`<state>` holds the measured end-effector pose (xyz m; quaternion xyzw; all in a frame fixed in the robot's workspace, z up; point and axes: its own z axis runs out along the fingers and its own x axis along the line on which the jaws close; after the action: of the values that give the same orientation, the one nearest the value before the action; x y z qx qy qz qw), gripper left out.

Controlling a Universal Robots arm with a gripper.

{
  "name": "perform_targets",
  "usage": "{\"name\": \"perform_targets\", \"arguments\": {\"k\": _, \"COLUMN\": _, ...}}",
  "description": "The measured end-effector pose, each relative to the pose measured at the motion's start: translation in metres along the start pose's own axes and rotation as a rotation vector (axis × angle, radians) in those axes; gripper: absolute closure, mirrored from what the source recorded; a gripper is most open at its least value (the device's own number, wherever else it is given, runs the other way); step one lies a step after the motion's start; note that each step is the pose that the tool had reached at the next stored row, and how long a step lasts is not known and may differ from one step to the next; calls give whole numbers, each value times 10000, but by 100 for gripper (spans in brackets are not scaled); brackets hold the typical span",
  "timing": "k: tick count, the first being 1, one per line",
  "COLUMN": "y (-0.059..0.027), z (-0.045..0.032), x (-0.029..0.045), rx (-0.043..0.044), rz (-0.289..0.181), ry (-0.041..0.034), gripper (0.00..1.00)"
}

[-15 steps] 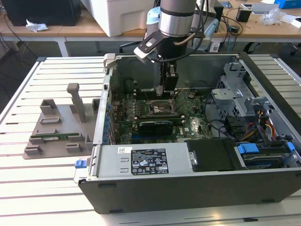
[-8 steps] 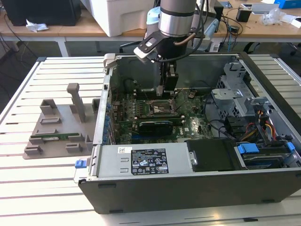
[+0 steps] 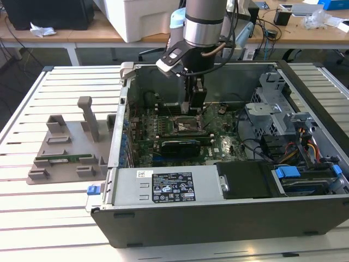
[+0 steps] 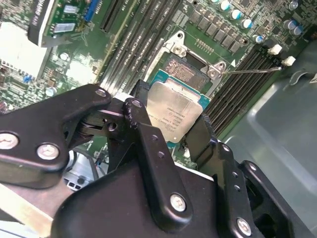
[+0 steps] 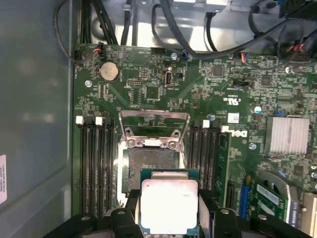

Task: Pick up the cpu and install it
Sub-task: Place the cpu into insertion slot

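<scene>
1. Holding the cpu (image 5: 169, 206) by two opposite edges, the tool (image 5: 169, 214) is clamped on it. In both wrist views one black finger (image 5: 130, 210) presses against each side of the chip.
2. The cpu lies flat between the fingers. Its silvery-grey top faces the cameras, and a thin green edge shows around it.
3. The chip hangs over the open socket (image 5: 148, 166) of the green motherboard (image 5: 148, 79) and covers one part of it, while the rest of the socket's grey contact field shows uncovered. I cannot tell whether the cpu already touches the socket or is a little above it.
4. The metal frame (image 5: 154, 118) of the socket is folded back and lies on the side of the socket that is away from the cpu.
5. Long black memory slots (image 5: 94, 158) run along both sides of the socket, parallel to each other.
6. In the exterior view the arm (image 3: 204, 22) comes down from above into the open computer case (image 3: 218, 218), and the tool is low over the middle of the board.
7. The case lies on its side on the white slatted counter (image 3: 54, 218). A grey holder (image 3: 71, 147) stands on the counter just beside the case, at the exterior view's left.
</scene>
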<state>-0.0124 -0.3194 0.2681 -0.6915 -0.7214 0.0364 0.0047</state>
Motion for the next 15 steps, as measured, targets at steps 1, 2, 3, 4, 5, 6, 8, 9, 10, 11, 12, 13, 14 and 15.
{"name": "perform_targets", "arguments": {"k": 1, "y": 1, "z": 12, "x": 11, "rx": 0, "rz": 0, "ry": 1, "gripper": 45}}
{"name": "perform_targets", "arguments": {"k": 2, "y": 3, "z": 32, "x": 24, "rx": -1, "rz": 1, "ry": 3, "gripper": 45}}
{"name": "perform_targets", "arguments": {"k": 3, "y": 3, "z": 42, "x": 29, "rx": 0, "rz": 1, "ry": 1, "gripper": 45}}
{"name": "perform_targets", "arguments": {"k": 4, "y": 5, "z": 55, "x": 33, "rx": 1, "rz": -1, "ry": -1, "gripper": 45}}
{"name": "perform_targets", "arguments": {"k": 5, "y": 6, "z": 66, "x": 36, "rx": 0, "rz": -1, "ry": 0, "gripper": 45}}
{"name": "perform_targets", "arguments": {"k": 6, "y": 6, "z": 74, "x": 37, "rx": 1, "rz": 0, "ry": 0, "gripper": 45}}
{"name": "perform_targets", "arguments": {"k": 8, "y": 7, "z": 93, "x": 40, "rx": 0, "rz": 1, "ry": 0, "gripper": 45}}
{"name": "perform_targets", "arguments": {"k": 9, "y": 7, "z": 99, "x": 41, "rx": 0, "rz": 0, "ry": 0, "gripper": 45}}
{"name": "perform_targets", "arguments": {"k": 10, "y": 8, "z": 108, "x": 41, "rx": 0, "rz": 1, "ry": 1, "gripper": 45}}
{"name": "perform_targets", "arguments": {"k": 11, "y": 8, "z": 115, "x": 42, "rx": 0, "rz": 1, "ry": 0, "gripper": 45}}
{"name": "perform_targets", "arguments": {"k": 12, "y": 9, "z": 127, "x": 43, "rx": 0, "rz": 1, "ry": -1, "gripper": 45}}
{"name": "perform_targets", "arguments": {"k": 13, "y": 9, "z": 134, "x": 43, "rx": 0, "rz": 1, "ry": -1, "gripper": 45}}
{"name": "perform_targets", "arguments": {"k": 14, "y": 10, "z": 141, "x": 44, "rx": 0, "rz": 0, "ry": -1, "gripper": 45}}
{"name": "perform_targets", "arguments": {"k": 15, "y": 11, "z": 154, "x": 45, "rx": 0, "rz": 1, "ry": -2, "gripper": 45}}
